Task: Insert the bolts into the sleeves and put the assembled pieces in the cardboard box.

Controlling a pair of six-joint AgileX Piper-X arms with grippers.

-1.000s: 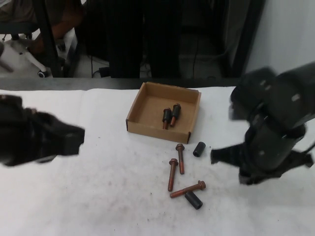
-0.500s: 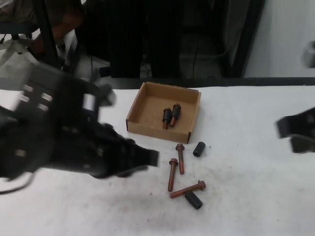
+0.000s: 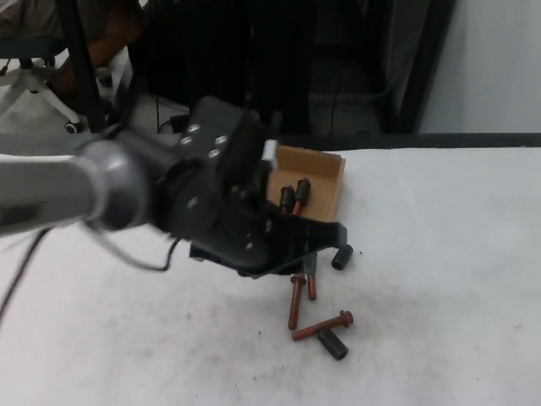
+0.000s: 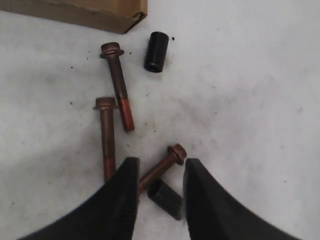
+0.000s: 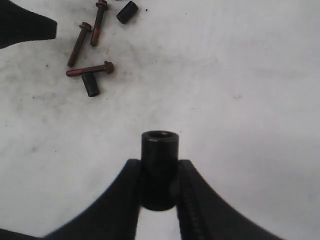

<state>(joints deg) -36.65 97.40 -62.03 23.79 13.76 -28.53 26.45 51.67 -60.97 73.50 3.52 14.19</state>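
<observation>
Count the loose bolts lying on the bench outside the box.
3 bolts: one nearest the box, one alongside it, one beside a sleeve. The left arm may hide others.

Silver-grey arm tube (image 3: 76, 182), black wrist housing (image 3: 220, 203), pale screws (image 3: 193, 129), tapered black pincer (image 4: 161, 162).

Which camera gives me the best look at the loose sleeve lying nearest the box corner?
Left wrist view: the sleeve lies close and unobstructed, just off the box corner. The high view shows it small, beside an arm. The right wrist view shows it far off and tiny.
</observation>
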